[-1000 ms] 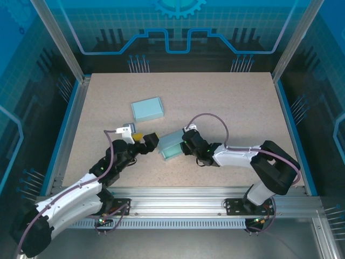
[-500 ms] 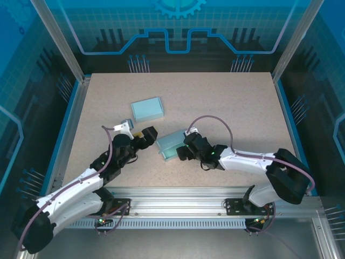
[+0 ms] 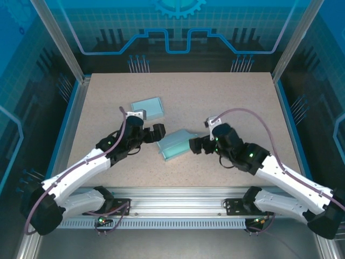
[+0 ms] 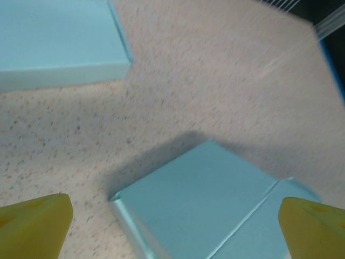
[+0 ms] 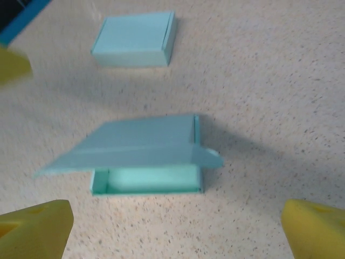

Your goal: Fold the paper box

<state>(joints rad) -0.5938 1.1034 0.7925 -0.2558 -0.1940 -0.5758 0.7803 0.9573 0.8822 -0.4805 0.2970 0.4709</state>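
The teal paper box point(image 3: 175, 144) lies near the table's middle, its lid point(image 5: 135, 143) raised at an angle over the open tray point(image 5: 145, 181). A side tab sticks out at the lid's right. Both grippers stand open and apart from the box. My left gripper point(image 3: 153, 135) hovers just left of it, with the box's closed back point(image 4: 210, 199) low between its yellow fingertips point(image 4: 32, 224). My right gripper point(image 3: 195, 142) sits just right of the box and faces its open front, wide yellow fingertips point(image 5: 318, 229) on either side of the view.
A second teal box point(image 3: 148, 109), closed flat, lies farther back on the left, beyond the left gripper point(image 4: 59, 48). The speckled tabletop point(image 3: 232, 102) is bordered by a metal frame and blue walls.
My right gripper opened, let go of the box and drew back to the right. The left arm turned its gripper almost in place. The box now rests on the table with its lid ajar.
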